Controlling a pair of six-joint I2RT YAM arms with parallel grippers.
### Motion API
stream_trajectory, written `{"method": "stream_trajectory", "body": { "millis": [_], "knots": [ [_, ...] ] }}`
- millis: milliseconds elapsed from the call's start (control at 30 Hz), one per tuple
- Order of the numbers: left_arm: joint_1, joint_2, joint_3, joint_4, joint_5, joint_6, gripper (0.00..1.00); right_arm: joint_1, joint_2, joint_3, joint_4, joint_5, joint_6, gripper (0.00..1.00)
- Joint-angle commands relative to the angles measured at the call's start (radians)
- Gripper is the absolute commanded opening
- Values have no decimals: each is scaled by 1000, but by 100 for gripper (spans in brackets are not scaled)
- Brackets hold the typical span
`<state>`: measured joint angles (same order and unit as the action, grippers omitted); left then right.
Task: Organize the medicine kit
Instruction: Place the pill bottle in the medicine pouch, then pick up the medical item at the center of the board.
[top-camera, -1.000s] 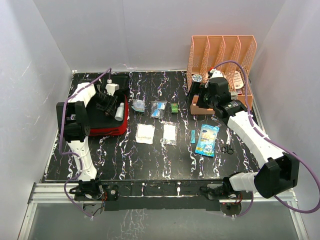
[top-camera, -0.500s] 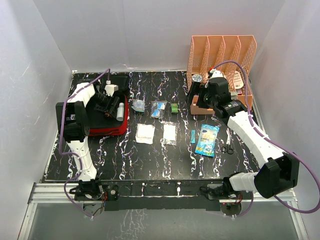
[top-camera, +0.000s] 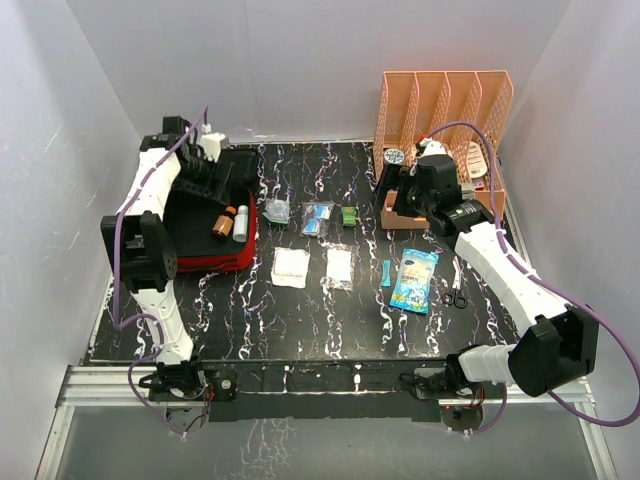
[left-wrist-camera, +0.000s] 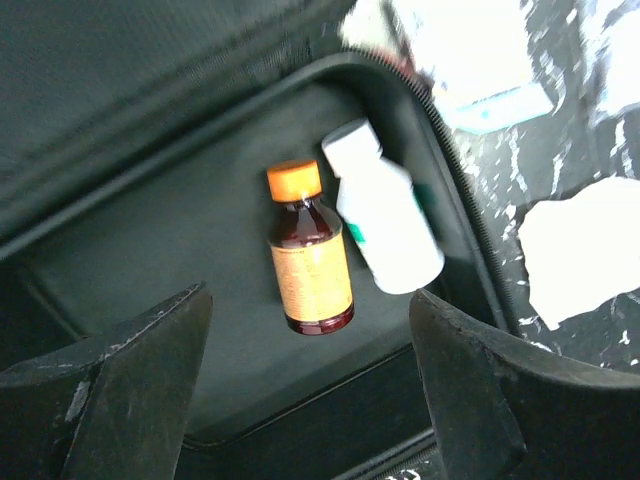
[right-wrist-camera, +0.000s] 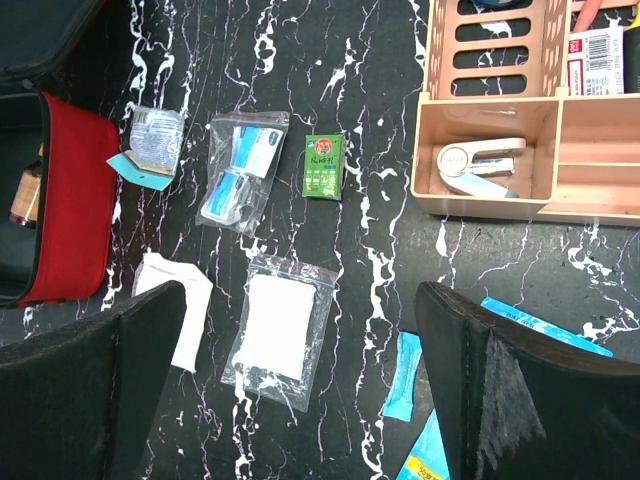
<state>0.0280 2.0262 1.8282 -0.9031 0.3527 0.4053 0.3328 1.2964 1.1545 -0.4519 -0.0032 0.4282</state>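
we see the left gripper (left-wrist-camera: 310, 298) spread wide over the open medicine kit (top-camera: 215, 262), which sits at the left of the table (top-camera: 300, 315); it pinches nothing. a brown bottle (left-wrist-camera: 310, 265) and a white bottle (left-wrist-camera: 385, 225) lie touching on the black lining, their labels too blurred to read. the right gripper (right-wrist-camera: 300, 300), also spread and empty, hangs by the left end of the peach organizer; its view cuts the kit off.
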Motion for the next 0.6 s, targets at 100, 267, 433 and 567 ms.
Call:
{"method": "stream_trajectory", "body": {
  "millis": [100, 267, 433, 567],
  "knots": [
    [-192, -109, 217, -78, -36, -139, 78, 3, -1, 19, 57, 3, -1, 98],
    [-447, -45, 300, 24, -122, -350, 78, 3, -5, 37, 45, 26, -2, 98],
    [-574, 97, 419, 111, -288, -447, 74, 3, -48, 34, 11, 60, 0, 98],
    [-591, 191, 483, 179, -300, -542, 74, 3, -93, 33, -29, 102, 0, 98]
  ]
}}
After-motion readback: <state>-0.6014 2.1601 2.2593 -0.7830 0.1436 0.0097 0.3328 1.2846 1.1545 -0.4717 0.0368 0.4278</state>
